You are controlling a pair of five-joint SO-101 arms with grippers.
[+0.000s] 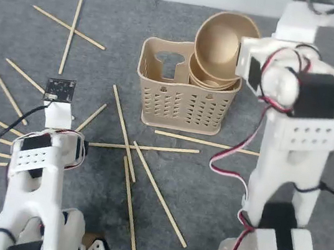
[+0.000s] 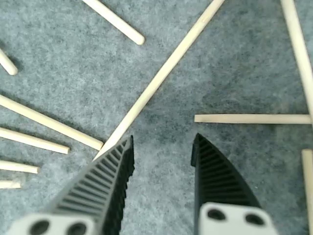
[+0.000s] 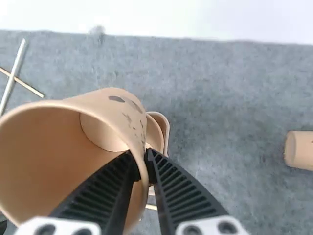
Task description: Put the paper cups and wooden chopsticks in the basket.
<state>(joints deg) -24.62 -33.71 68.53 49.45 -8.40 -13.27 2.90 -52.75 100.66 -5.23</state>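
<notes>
The paper cup (image 3: 63, 161) is a plain kraft tan, a shade paler on its inner bottom, with a few dark specks on its outer wall. The nested cups (image 1: 206, 79) share that tan. The basket (image 1: 179, 105) is pale beige, its walls patterned with rows of small vertical slots. The chopsticks (image 1: 125, 132) are light, unpainted wood. The table covering (image 1: 207, 194) is a mottled grey felt. The arms (image 1: 291, 137) are white, with black motor blocks (image 1: 317, 94) and red, white and black wires (image 1: 221, 164). The left gripper (image 2: 163, 138) and right gripper (image 3: 139, 155) have black fingers ribbed with fine ridges.
</notes>
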